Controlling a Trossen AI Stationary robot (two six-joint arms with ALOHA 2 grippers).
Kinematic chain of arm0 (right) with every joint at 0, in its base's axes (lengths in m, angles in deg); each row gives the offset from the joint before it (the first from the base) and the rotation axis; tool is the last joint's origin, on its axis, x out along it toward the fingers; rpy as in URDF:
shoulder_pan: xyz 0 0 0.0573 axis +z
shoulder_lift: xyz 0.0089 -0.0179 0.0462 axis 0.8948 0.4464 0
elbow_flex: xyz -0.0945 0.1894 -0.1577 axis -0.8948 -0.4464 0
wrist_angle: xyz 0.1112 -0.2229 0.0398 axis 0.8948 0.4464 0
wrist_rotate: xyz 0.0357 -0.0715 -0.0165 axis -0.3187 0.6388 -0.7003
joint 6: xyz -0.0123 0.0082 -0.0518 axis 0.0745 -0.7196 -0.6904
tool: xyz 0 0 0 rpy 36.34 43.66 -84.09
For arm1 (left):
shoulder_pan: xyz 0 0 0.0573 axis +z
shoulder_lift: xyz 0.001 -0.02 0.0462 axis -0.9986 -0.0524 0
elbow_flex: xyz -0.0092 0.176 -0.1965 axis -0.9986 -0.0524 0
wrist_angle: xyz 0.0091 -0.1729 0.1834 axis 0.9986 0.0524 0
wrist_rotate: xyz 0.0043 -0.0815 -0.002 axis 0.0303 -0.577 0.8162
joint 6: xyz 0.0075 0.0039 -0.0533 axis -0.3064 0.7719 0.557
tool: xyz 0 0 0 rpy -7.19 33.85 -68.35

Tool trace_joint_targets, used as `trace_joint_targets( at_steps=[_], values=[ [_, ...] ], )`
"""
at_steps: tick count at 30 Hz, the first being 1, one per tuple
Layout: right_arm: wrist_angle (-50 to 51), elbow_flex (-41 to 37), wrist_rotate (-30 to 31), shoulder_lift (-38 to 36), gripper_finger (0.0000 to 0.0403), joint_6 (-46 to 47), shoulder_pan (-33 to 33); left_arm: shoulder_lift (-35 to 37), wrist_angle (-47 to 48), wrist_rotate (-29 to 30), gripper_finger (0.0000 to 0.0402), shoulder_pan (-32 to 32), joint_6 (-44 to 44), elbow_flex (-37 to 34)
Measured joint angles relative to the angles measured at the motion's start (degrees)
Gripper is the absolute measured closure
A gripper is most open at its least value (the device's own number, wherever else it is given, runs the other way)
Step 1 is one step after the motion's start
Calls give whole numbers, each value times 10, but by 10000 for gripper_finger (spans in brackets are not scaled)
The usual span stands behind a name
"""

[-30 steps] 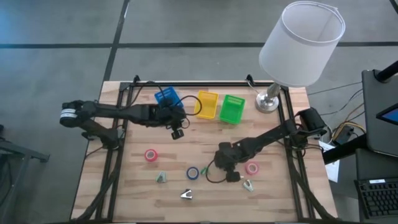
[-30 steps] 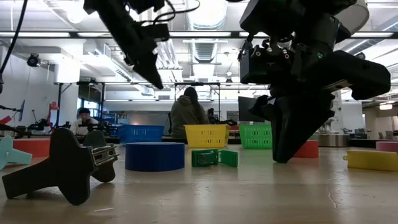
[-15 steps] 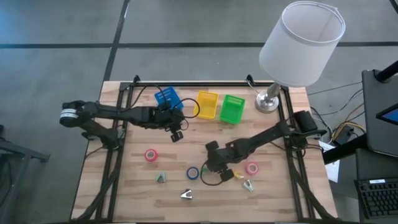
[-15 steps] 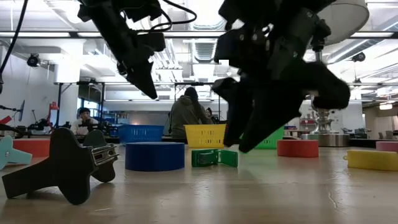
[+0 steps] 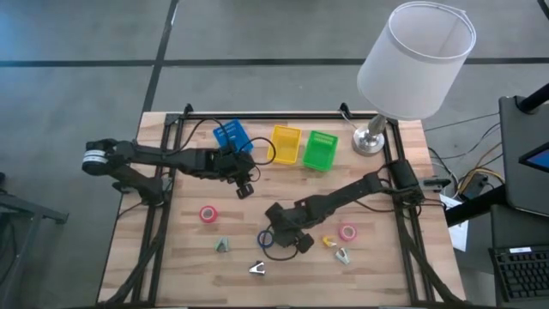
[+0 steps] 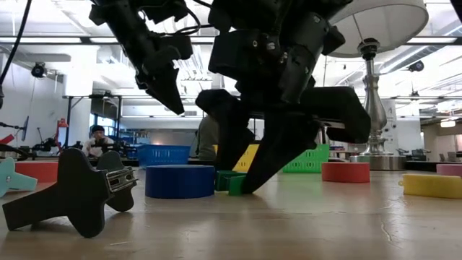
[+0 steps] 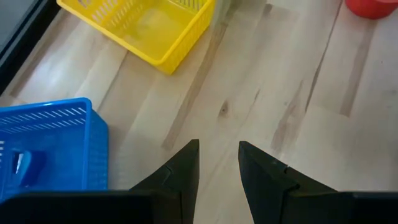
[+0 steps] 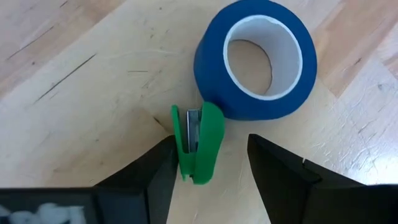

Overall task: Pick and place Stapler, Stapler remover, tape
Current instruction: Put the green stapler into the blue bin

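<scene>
Between the left gripper's (image 7: 217, 168) narrowly parted, empty fingers is bare wood; it is hanging near the blue bin (image 5: 230, 135) and the yellow bin (image 5: 286, 144), with a pink-red tape roll (image 5: 208, 214) lying well beyond its tips, so this arm is waiting.

Having moved leftward, the right gripper (image 8: 208, 163) is working low over the table with its jaws apart. The small green stapler (image 8: 198, 144) is lying right in the gap between the two fingers, reaching out past their tips, while the blue tape roll (image 8: 255, 59) is sitting just ahead of the jaws, touching or almost touching the stapler's far end. In the low view the fingers are standing with their tips down at the tabletop.

The step in hand looks like closing on the stapler. To do it well, the fingers should be meeting its two long flanks squarely and centred, staying short of the blue roll so it is not dragged or pinched along. A second pink-red tape roll (image 5: 347, 232) and a yellow stapler (image 5: 329, 242) are lying off to the outer side of the right jaws, untouched.
</scene>
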Motion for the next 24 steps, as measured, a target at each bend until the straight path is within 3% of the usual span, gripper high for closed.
trace_joint_targets(
  at_steps=[7,17,21,24],
  values=[
    [3,-3,-4,0,233,13,-3,0,0,0,287,0,9,0],
    [17,-5,-6,0,355,65,-3,0,-12,-11,287,0,10,0],
    [25,-1,2,0,357,78,-5,0,-12,-11,287,0,10,0],
    [42,0,40,-9,356,101,-7,0,-12,-16,287,-3,10,0]
  ],
)
